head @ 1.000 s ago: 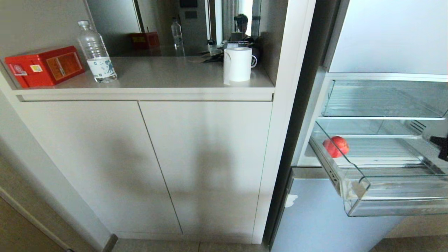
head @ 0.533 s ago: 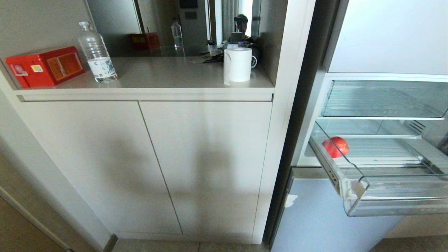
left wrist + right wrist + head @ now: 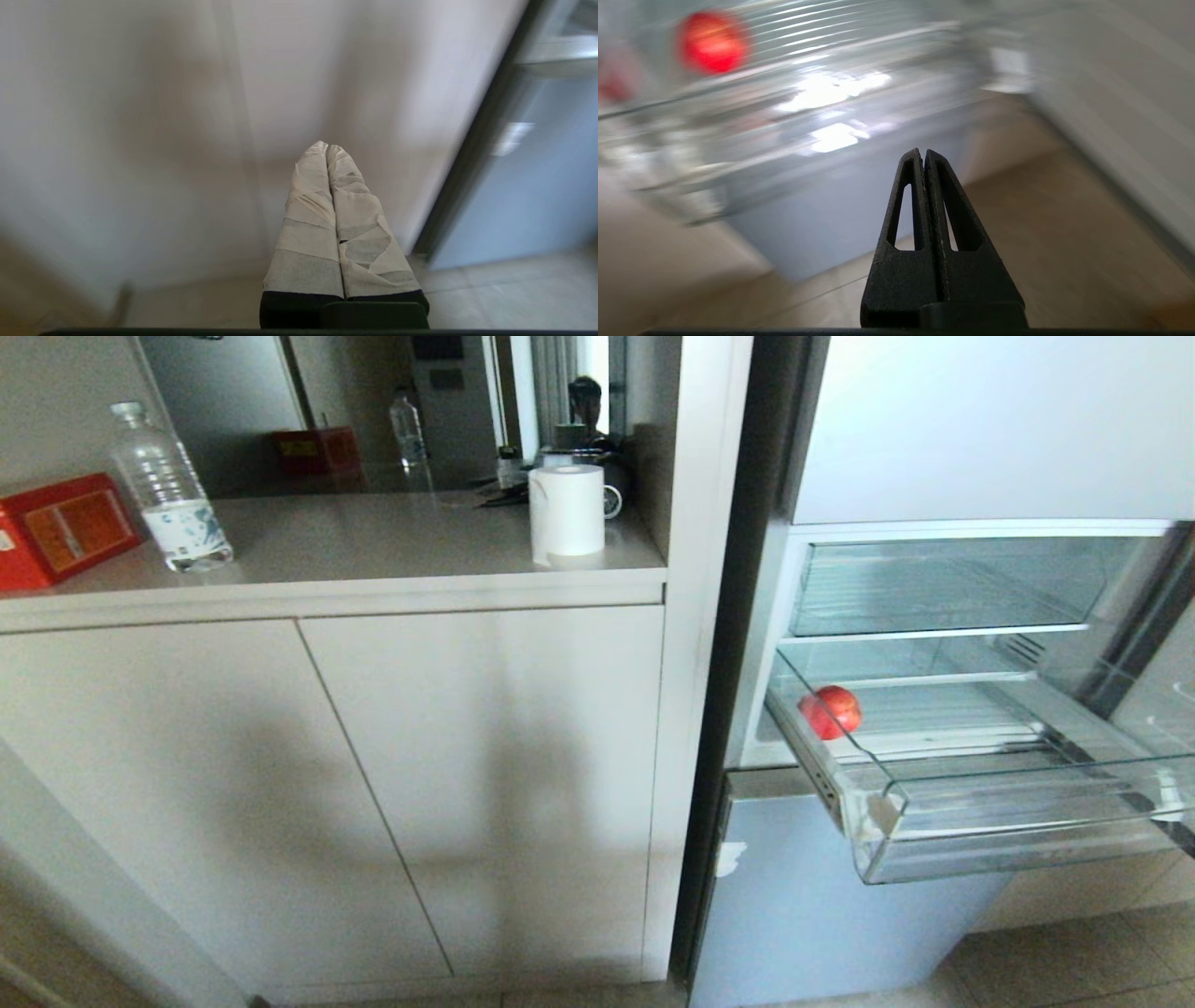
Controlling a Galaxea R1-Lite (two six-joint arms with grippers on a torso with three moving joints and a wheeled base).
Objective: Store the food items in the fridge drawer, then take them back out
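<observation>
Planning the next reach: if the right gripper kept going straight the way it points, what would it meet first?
Probably the blue-grey lower fridge front below the fridge drawer; the shut right gripper points beneath the drawer, depth unclear.

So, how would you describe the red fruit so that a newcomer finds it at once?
Look at the open fridge on the right of the cabinet. Its lower clear drawer is pulled out, below a second clear bin. The red apple-like fruit lies at the drawer's back left, the only thing in it.
</observation>
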